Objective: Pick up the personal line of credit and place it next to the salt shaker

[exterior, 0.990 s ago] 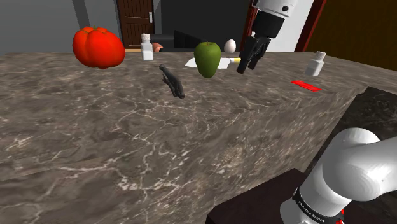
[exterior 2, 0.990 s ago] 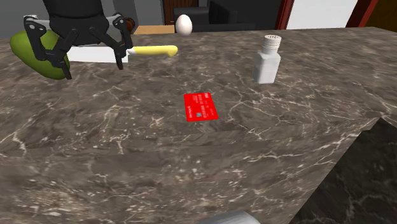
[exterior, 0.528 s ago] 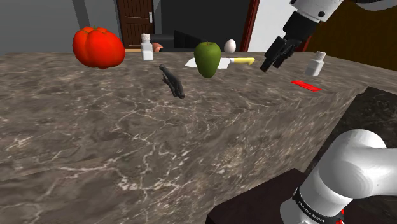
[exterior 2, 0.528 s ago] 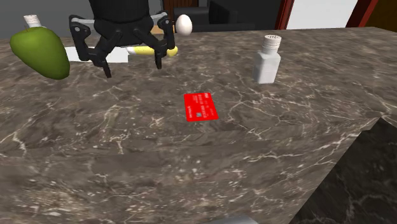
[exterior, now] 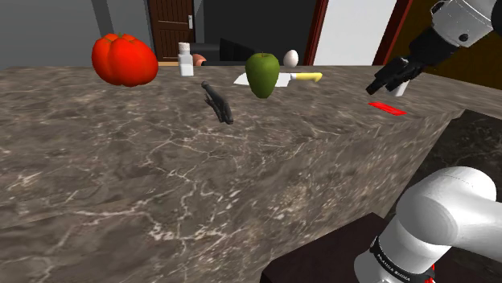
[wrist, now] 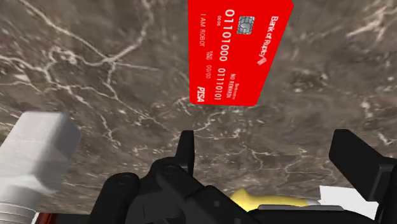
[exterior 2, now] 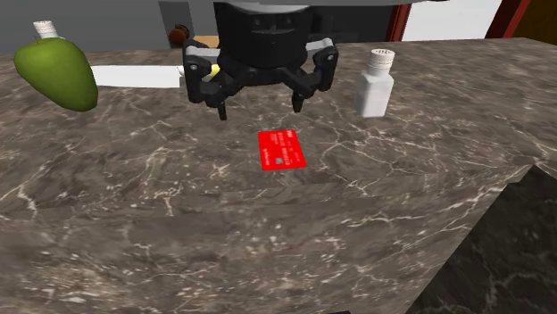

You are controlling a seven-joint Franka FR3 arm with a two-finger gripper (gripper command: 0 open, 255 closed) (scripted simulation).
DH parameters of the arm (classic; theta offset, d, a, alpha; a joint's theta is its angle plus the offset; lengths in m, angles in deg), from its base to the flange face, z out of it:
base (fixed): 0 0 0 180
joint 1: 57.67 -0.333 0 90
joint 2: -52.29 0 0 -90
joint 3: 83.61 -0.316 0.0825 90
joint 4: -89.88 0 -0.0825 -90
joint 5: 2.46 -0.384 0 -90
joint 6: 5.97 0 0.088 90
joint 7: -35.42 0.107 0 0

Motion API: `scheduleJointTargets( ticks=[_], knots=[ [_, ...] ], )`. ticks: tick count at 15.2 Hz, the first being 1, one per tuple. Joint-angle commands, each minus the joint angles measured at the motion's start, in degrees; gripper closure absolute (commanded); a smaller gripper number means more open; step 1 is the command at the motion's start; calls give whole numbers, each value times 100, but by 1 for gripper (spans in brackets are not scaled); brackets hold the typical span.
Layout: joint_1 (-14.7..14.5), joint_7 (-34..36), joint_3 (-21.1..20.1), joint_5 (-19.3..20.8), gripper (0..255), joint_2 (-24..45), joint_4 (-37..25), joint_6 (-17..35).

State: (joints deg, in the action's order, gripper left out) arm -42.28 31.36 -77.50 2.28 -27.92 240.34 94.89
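A red bank card lies flat on the dark marble counter, seen also in the shoulder view as the card and in the wrist view as the card. The white salt shaker stands upright a short way from it. My black gripper hangs open just above the counter, behind the card, touching nothing. In the wrist view the open gripper has the card ahead of its fingers and the shaker off to one side. From the shoulder the gripper partly covers the shaker.
A green fruit, a big red vegetable, a dark object, a white bottle, an egg and a yellow-handled knife with a wide white blade sit further along. The counter's edge drops off near the card.
The gripper has swung from beside the green fruit toward the shoulder view's right and now hovers by the card. It stayed open. The card and shaker have not moved.
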Motion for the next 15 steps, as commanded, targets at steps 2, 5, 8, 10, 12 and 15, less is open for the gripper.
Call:
scheduleJointTargets(
  ticks=[2,5,8,10,12,15],
  knots=[
    [257,14,178,179,0,-537,239,2],
    [264,20,211,208,0,-536,468,233],
    [270,27,246,239,0,-520,691,471],
    [274,30,265,256,0,-505,804,599],
    [274,30,265,256,0,-506,804,599],
    [274,30,265,256,0,-505,804,599]
  ],
)
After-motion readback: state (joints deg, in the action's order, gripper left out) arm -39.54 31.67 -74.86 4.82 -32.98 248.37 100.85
